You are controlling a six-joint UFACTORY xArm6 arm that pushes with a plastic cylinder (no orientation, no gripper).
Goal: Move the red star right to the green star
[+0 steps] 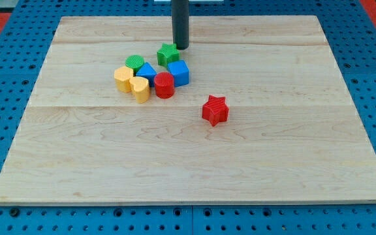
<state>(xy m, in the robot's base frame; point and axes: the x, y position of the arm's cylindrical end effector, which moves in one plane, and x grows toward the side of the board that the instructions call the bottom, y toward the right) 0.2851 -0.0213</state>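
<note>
The red star [215, 109] lies alone on the wooden board, right of centre. The green star [168, 53] sits at the top of a cluster of blocks, up and to the left of the red star. My tip [181, 47] stands just right of and slightly above the green star, very close to it, and far above the red star.
The cluster holds a green round block [135, 63], a blue block [146, 72], a blue cube [179, 72], a red cylinder [164, 85], a yellow hexagonal block [123, 78] and a yellow heart-like block [140, 89]. The wooden board [273, 163] lies on a blue pegboard.
</note>
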